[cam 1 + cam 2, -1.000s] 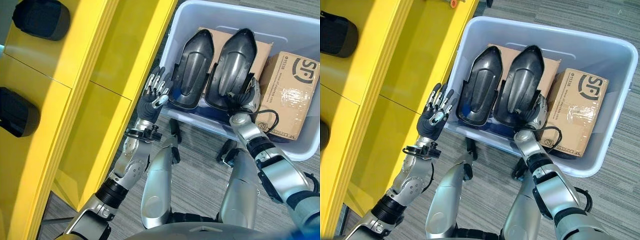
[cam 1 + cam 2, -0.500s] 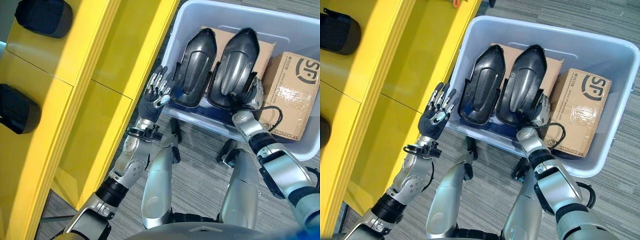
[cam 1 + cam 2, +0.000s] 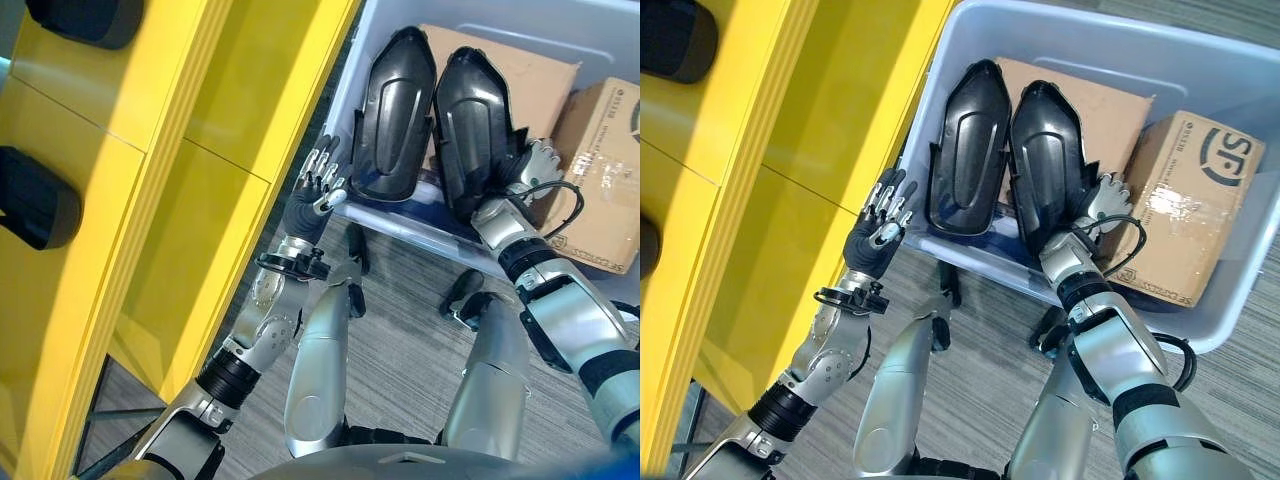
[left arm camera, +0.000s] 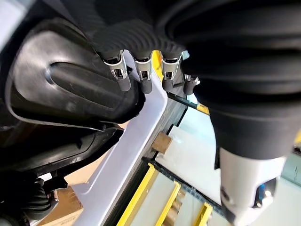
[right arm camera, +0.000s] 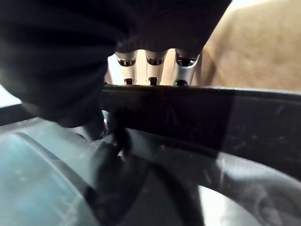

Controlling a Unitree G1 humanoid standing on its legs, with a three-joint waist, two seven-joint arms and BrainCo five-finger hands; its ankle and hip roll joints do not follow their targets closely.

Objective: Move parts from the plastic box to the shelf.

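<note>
Inside the plastic box (image 3: pixel 1200 330), two dark parts (image 3: pixel 965 150) are stood side by side; the nearer-right part (image 3: pixel 1048 160) is clasped by the right hand (image 3: pixel 1102 195), while the left hand (image 3: pixel 880 235) is held spread outside its near-left wall.

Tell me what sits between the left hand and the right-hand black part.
The other black part, upright inside the plastic box, plus the box's near wall, per the right eye view.

Two dark shell parts (image 3: pixel 1002 160) stand in the plastic box (image 3: pixel 1240 110), the right hand (image 3: pixel 1097 203) gripping one's edge.
</note>
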